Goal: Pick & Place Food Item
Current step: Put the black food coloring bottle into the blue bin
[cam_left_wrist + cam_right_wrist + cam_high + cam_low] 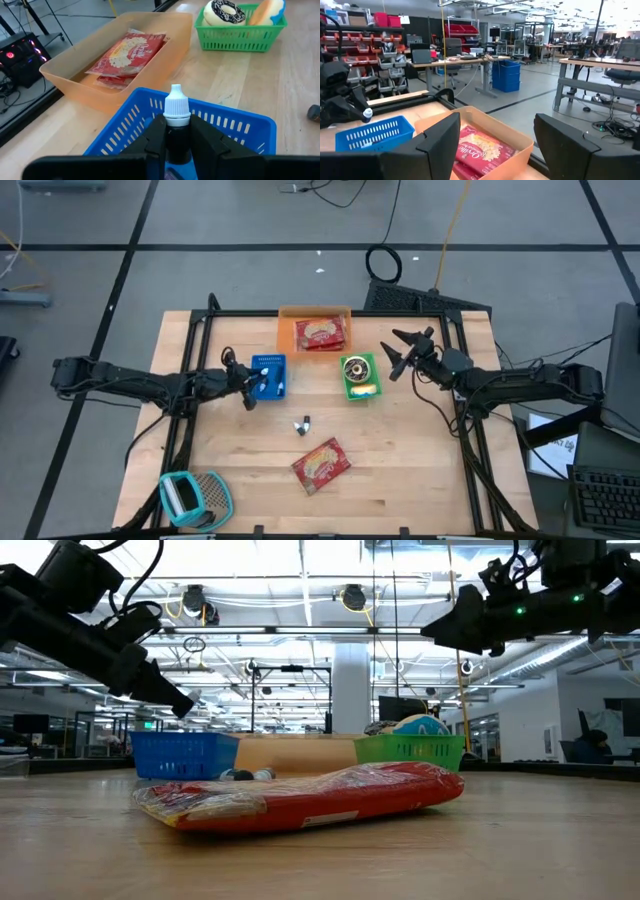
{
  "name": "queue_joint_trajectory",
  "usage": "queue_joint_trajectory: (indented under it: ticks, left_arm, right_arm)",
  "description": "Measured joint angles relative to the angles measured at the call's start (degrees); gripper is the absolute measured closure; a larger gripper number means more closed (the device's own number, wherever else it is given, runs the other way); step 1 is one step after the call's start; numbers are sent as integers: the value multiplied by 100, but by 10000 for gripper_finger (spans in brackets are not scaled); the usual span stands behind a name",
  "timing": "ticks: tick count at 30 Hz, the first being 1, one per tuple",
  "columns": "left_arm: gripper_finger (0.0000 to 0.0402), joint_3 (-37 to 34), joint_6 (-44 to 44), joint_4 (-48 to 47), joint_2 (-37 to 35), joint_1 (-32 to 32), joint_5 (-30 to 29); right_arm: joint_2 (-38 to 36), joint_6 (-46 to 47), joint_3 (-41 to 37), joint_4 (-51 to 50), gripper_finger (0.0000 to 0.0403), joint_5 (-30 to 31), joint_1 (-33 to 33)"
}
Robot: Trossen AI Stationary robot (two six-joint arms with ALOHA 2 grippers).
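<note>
My left gripper (247, 391) is shut on a small dark bottle with a white cap (176, 106) and holds it over the blue basket (268, 376). A red popcorn packet (320, 464) lies flat on the table near its front edge, filling the middle of the low view (300, 798). Another red packet (127, 52) lies inside the orange bin (286, 330) at the far edge. My right gripper (400, 352) is open in the air beside the green basket (360, 376), with nothing between its fingers (445, 142). My left gripper pinches the bottle's dark body (176, 134) between its two fingers, just below the white cap. The capped end sticks out past the fingertips. The fingers come slanting slightly down from the table's left. The bottle is lifted clear, above the basket's blue wall (150, 107).
The green basket holds a doughnut (225, 12) and other toy food. A small dark thing (303, 423) lies on the wood between the baskets and the front packet. A teal and white object (190, 495) sits at the front left corner. A black frame (190, 380) borders the table.
</note>
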Motion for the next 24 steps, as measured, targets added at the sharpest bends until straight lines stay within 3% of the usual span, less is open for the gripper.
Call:
queue_joint_trajectory:
  ticks: [6,24]
  left_arm:
    - [341,0,-146,2,2,0,-35]
    - [331,0,-1782,-103,7,0,-638]
  right_arm:
    - [0,302,0,-24,161,-3,25]
    - [0,392,0,-39,161,2,28]
